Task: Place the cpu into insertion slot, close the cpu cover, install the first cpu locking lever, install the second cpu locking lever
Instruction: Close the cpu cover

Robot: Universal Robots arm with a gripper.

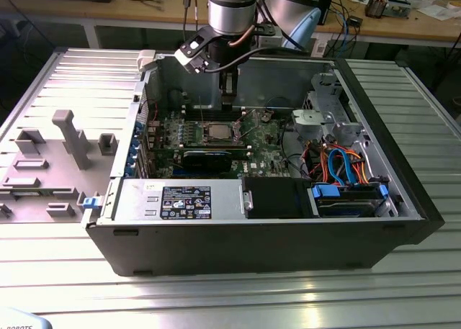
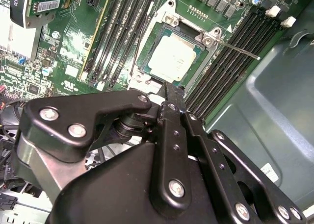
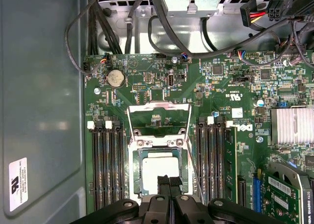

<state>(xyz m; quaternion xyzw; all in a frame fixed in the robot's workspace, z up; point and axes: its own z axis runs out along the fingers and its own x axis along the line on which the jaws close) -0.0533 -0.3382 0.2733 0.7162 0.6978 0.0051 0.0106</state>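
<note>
The cpu lies flat in the insertion slot on the green board, its silver-grey top facing up. In the exterior view the cpu sits mid-board inside the open computer case. The cpu cover, a thin silvery frame, stands flipped open just beyond the slot. A thin locking lever sticks out free beside the slot, and in the first wrist view a lever runs along the slot's side. My gripper hangs just above the chip's edge, shut and holding nothing.
Long black memory slots flank the socket on both sides. A graphics card lies nearer the case front, with a drive cage and coloured cables at the exterior view's right. A grey fixture plate sits outside the case on the left.
</note>
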